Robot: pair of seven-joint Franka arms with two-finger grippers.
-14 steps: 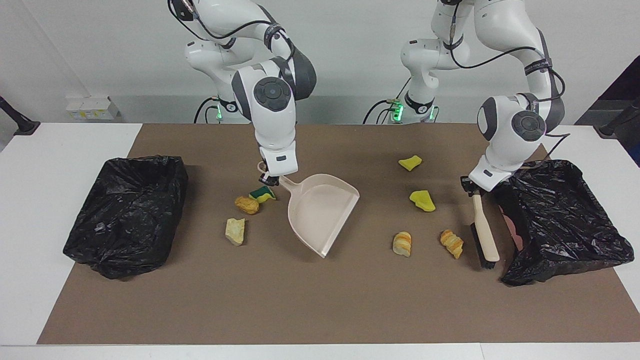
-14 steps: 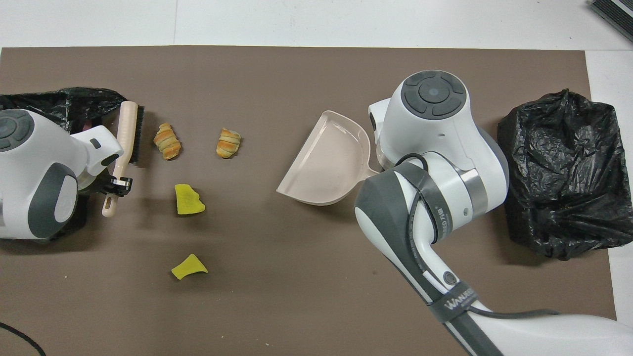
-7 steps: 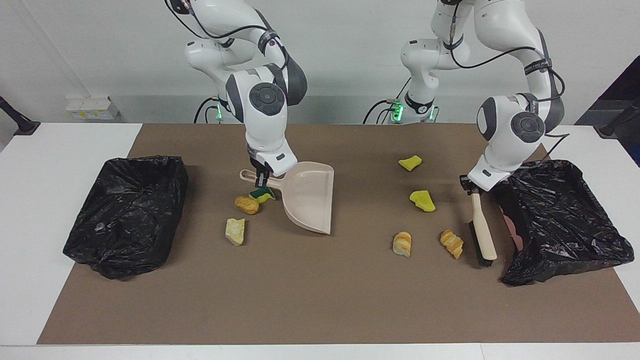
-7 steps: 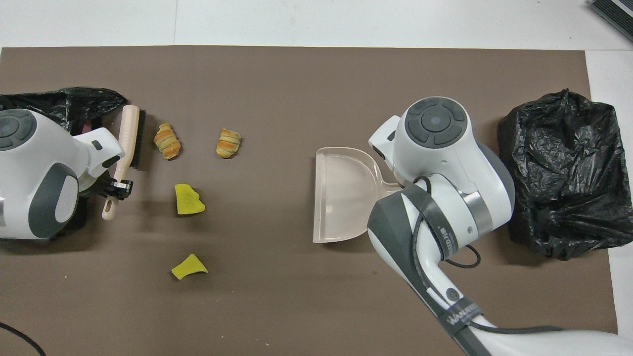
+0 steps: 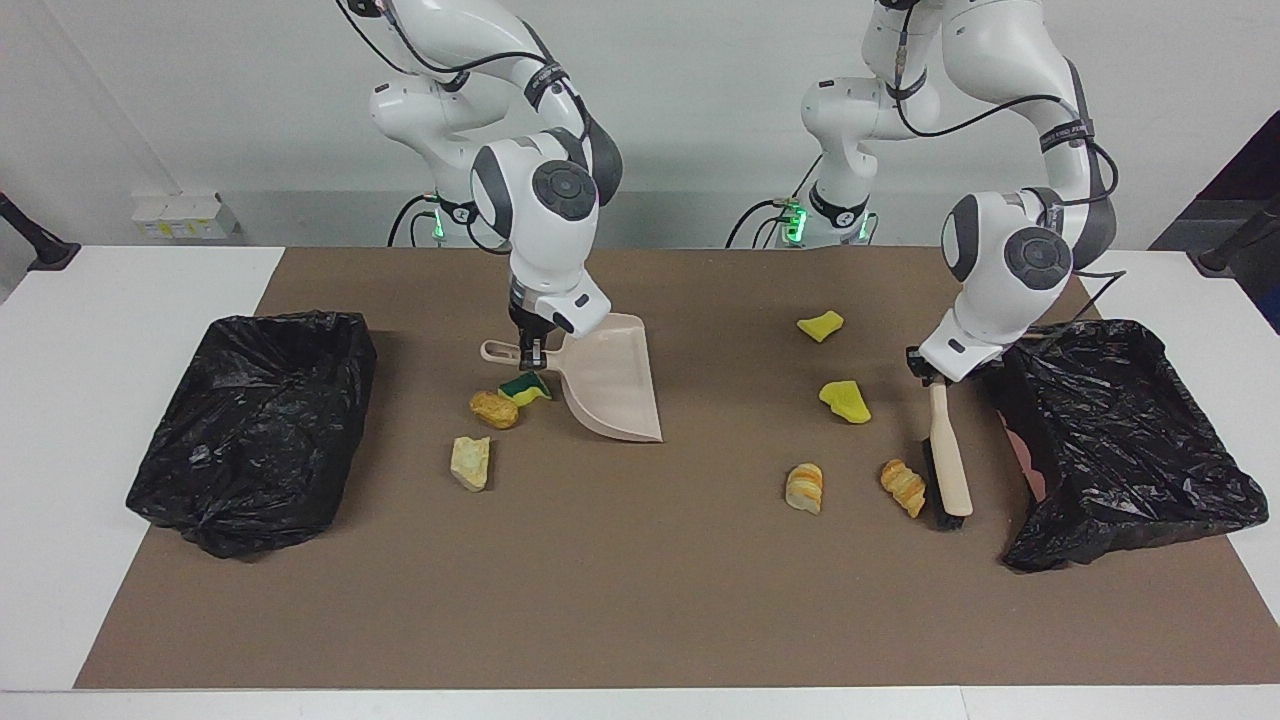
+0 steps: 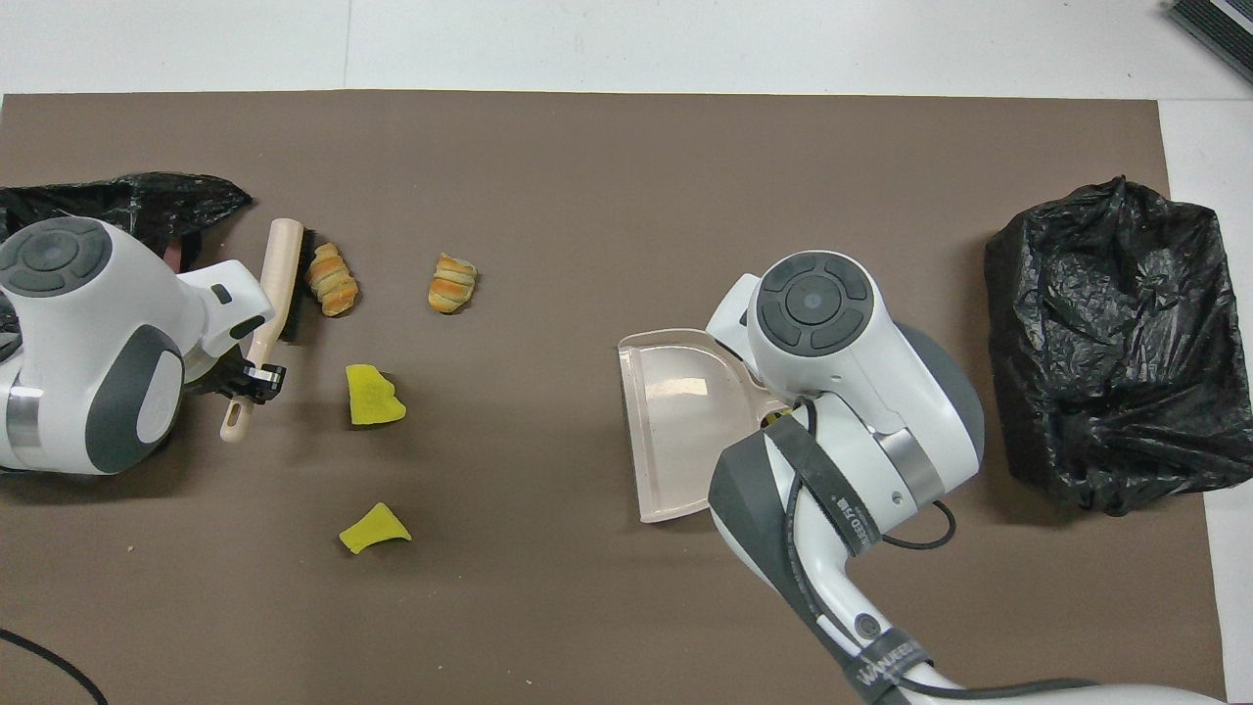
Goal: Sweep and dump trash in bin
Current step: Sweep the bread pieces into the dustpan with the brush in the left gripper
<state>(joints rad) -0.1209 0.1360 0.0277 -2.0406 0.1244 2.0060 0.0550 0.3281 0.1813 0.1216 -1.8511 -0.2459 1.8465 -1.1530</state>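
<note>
Seven light, soft trash scraps [image 5: 847,401] scattered on brown mat [image 5: 640,600], swept, not pinched. Left gripper [image 5: 928,374] clamped on brush [image 5: 946,455], bristles at three o'clock of bread lump [image 5: 903,486]. Right gripper [image 5: 529,354] clamped on dustpan [image 5: 610,380] handle.

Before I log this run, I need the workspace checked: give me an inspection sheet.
Surface: brown mat on a white table.
Job's things: seven scraps on the mat; croissant piece beside the brush; dustpan tilted.
Clutter: black-bagged bins at each end.
Grippers: left gripper shut on the brush handle; right gripper shut on the dustpan handle.
Cables: black leads along both arms.
Surroundings: white wall; white box on it, dark fixtures at the table's edges.
</note>
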